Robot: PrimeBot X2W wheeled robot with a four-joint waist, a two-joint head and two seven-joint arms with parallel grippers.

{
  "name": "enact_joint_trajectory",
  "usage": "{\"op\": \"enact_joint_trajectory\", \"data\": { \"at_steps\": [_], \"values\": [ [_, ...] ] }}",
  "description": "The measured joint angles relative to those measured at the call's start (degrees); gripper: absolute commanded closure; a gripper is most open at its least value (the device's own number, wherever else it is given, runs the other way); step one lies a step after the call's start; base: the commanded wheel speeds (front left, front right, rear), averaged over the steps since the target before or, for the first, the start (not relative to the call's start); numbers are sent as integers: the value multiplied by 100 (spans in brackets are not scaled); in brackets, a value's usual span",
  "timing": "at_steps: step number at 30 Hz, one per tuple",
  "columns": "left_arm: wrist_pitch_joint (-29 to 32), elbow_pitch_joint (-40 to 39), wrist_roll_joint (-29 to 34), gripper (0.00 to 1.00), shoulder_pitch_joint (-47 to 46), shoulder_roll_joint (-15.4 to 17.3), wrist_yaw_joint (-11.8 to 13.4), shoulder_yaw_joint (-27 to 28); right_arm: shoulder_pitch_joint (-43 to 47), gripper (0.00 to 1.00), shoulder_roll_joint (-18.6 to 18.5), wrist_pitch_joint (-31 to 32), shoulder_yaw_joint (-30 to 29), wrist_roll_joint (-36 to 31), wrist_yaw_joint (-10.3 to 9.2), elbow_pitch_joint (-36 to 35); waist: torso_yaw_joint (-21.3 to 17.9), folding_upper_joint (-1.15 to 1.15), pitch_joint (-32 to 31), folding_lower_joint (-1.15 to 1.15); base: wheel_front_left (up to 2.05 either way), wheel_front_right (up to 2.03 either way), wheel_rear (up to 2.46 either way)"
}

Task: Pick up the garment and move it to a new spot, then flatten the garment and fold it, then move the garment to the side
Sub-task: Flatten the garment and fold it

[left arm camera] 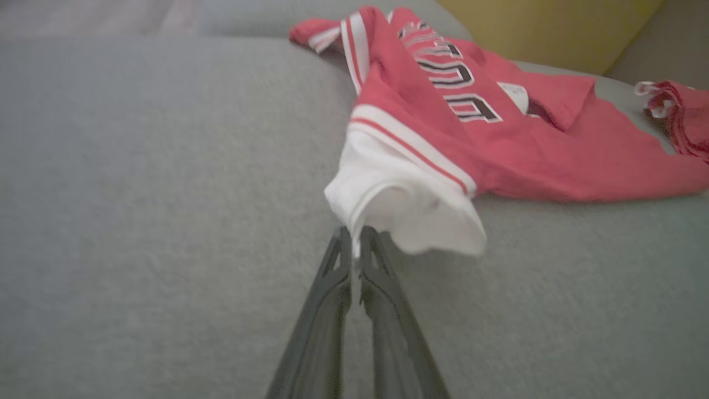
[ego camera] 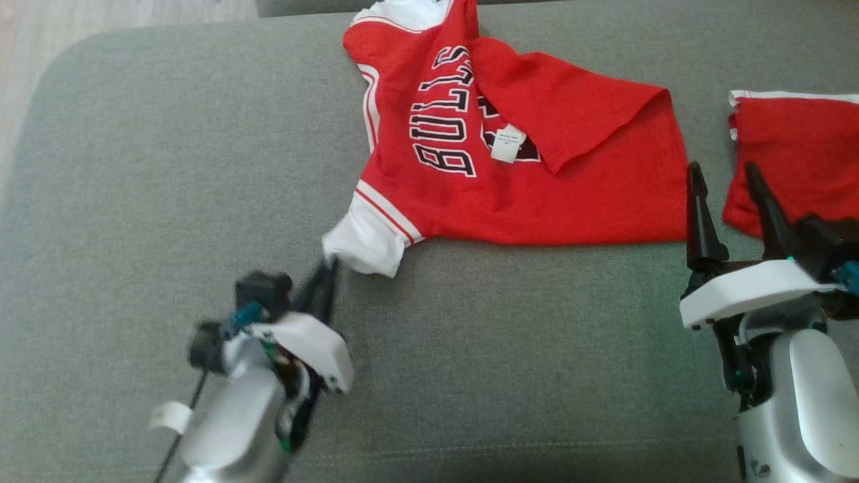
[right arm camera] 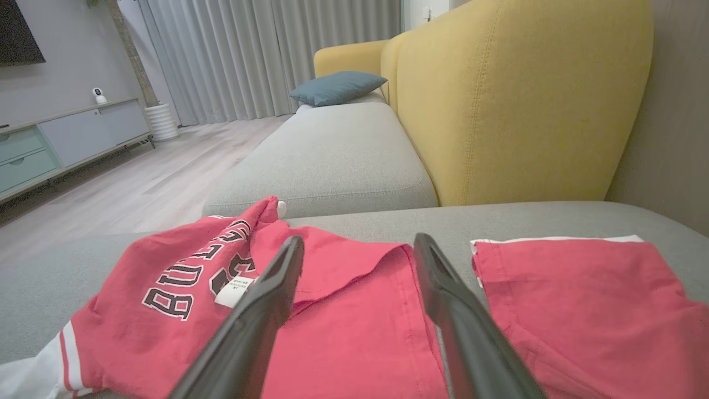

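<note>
The left gripper (ego camera: 330,267) is pinched shut on the white sleeve (ego camera: 366,245) of the red jersey (ego camera: 537,201) (the sleeve edge sits between its tips). The right gripper (ego camera: 723,171) hangs spread wide beside the jersey's other end. The jersey lies crumpled on the grey cushion (ego camera: 168,201), with a second red garment (ego camera: 798,147) near it.

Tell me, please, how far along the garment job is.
Done: nothing clearly; the jersey lies rumpled on the cushion, one flap doubled over. In hand: the left gripper is shut on its white sleeve; the right gripper hangs open by the hem. Left: flattening, folding, moving aside.
</note>
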Motion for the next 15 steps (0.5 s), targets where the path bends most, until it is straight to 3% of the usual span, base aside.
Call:
{"op": "enact_joint_trajectory", "data": {
  "at_steps": [9,15],
  "values": [
    [-74,-1803,1125,100,-119,452,817,353,46,0,15,349,-400,486,0,770,224,0,-75,0,0,0,0],
    [-75,-2350,1439,100,336,536,862,399,-18,0,27,454,-645,1018,0,1785,346,0,-83,0,0,0,0]
  ]
}}
